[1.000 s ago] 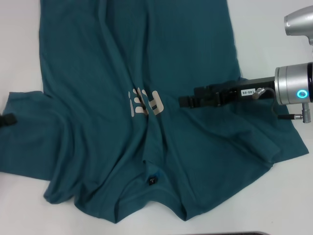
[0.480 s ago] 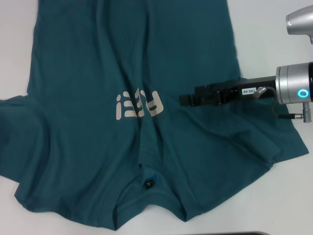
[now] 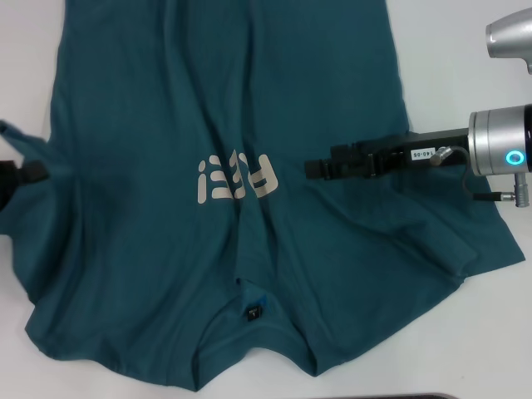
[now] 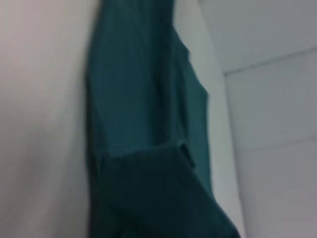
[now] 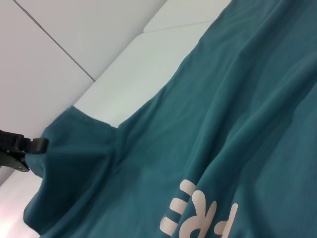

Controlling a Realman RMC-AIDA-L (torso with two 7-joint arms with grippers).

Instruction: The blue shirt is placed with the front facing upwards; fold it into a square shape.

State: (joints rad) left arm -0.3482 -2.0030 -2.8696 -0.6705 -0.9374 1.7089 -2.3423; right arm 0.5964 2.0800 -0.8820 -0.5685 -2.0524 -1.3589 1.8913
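The blue shirt [image 3: 208, 108] lies spread on the white table, front up, with pale lettering [image 3: 237, 179] on the chest and a black tag [image 3: 252, 312] inside the collar near me. My left gripper [image 3: 33, 172] is at the shirt's left edge, shut on the left sleeve, which is raised and bunched. It also shows in the right wrist view [image 5: 29, 146], pinching the sleeve's edge. My right gripper [image 3: 312, 170] is shut and rests on the shirt just right of the lettering. The shirt also shows in the middle of the left wrist view [image 4: 138, 124].
Bare white table [image 3: 449, 66] shows to the right of the shirt and along the left edge. My right arm's silver wrist [image 3: 499, 150] hangs over the shirt's right sleeve. A dark strip [image 3: 416, 396] marks the table's near edge.
The shirt's left side was pulled leftward, uncovering the whole lettering. My left gripper now holds the left sleeve raised at the left edge. The right gripper has not moved.
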